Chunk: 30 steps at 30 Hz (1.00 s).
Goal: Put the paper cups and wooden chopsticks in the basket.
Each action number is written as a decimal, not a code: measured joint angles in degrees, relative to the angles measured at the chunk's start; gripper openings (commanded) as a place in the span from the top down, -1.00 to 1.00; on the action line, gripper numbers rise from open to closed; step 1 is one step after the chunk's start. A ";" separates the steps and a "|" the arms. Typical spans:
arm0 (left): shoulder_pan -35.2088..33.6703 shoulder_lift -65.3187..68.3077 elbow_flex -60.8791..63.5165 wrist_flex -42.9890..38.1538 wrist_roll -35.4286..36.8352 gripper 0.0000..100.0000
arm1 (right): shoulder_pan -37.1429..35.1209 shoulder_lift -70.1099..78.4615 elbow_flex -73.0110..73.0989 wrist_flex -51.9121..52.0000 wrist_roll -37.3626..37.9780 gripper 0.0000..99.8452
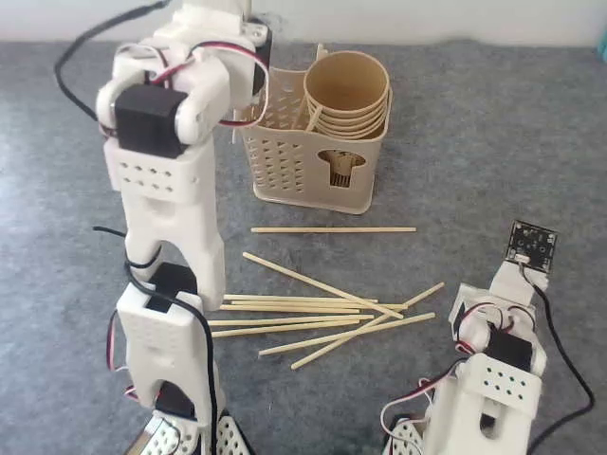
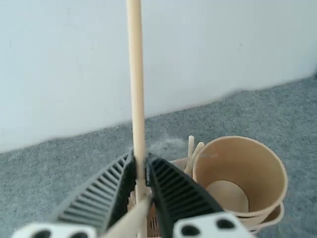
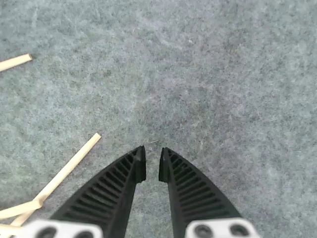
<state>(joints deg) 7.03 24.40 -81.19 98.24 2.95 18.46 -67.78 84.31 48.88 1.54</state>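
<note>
— The left gripper [image 2: 141, 159] has its jaws pinched tight on one stick [image 2: 134, 74], which stands nearly upright. It's up by the basket [image 1: 294, 171], on the side away from the cups [image 1: 349, 85].

— The cups are already stacked inside, then. How about the right gripper [image 3: 151, 166]?

— It's low over the mat [image 3: 223, 74], jaws all but closed with only a thin gap, and nothing in them. The loose sticks [image 1: 313, 313] lie scattered between the arms.

— What worries you?

— Most of that stick pokes out past the jaws. I'd guess it could swing in the grip, or catch the rim on the way down. The cups also take up much of the basket, so the slot beside them looks narrow. If it's let go off-centre, it may bounce off a cup and land back on the mat.

— And the pile?

— It's crossed over itself. Grab one and its neighbours could be dragged along.
</note>
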 measured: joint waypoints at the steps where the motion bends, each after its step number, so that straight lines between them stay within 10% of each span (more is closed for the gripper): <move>1: 0.00 0.00 -0.26 0.26 0.00 0.98 | 0.00 0.00 0.00 0.00 0.00 0.87; 16: 0.00 4.84 1.14 0.53 0.00 0.97 | 0.00 0.00 0.00 0.00 0.00 0.87; 30: -0.35 7.56 1.14 -1.05 -0.18 0.52 | 0.00 0.00 0.00 0.00 0.00 0.87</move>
<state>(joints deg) 6.68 31.96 -80.04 97.19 2.77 18.46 -67.78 84.31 48.88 1.54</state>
